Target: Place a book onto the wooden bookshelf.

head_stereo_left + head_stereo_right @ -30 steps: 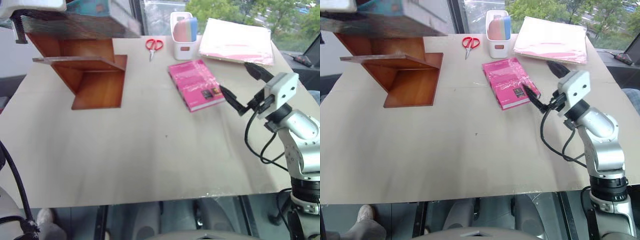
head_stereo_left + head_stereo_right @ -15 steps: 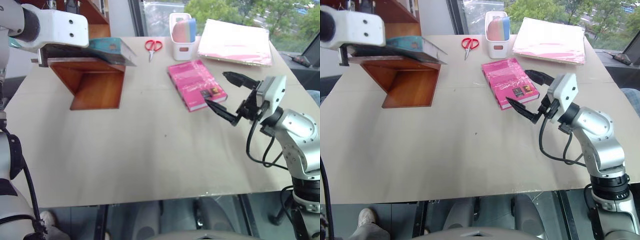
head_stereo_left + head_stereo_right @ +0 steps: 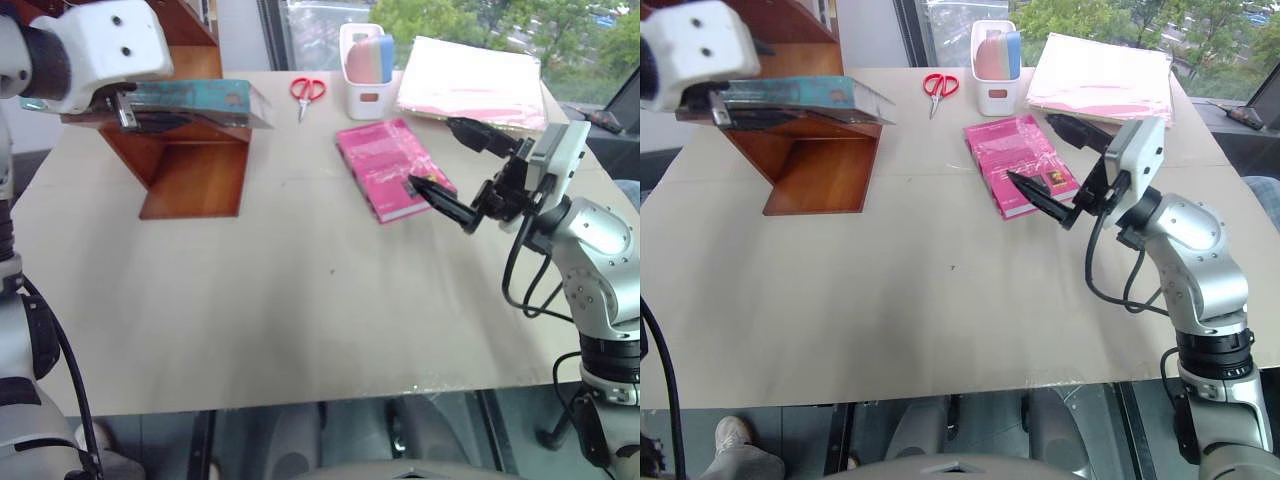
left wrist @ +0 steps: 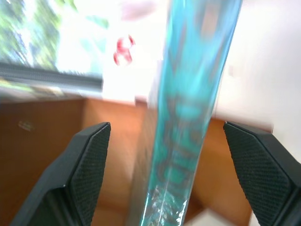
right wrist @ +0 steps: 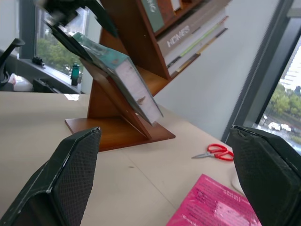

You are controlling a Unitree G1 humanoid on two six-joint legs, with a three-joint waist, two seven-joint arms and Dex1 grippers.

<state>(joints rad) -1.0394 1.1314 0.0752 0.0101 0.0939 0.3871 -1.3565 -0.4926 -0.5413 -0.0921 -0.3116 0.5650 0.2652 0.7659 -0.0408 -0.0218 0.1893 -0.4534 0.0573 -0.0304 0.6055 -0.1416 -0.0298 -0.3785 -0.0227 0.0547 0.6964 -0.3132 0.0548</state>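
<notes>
Left eye view puts the book flat on a board of the wooden bookshelf, its teal spine facing the camera and one end jutting past the board's edge toward the scissors. In the right wrist view the same book lies along the slanted board, pale page edges facing the camera, with other books lined up on a higher board of the bookshelf.

The left gripper sits around the middle of the book's length. In the left wrist view its two black fingers stand wide apart on either side of the book's edge, with clear space between each pad and the cover, so the claw is spread open and grips nothing.

Away from the bookshelf, past the scissors, a white holder with pastel items stands on the table. Just beyond the holder lies a pale pink folder. A pink book lies flat on the table on the near side of the holder, well apart from the bookshelf.

The right gripper hovers at the side of the pink book that faces away from the bookshelf. Its fingers are spread wide, one tip over the book's near corner and the other up near the folder's edge, and it holds nothing.
</notes>
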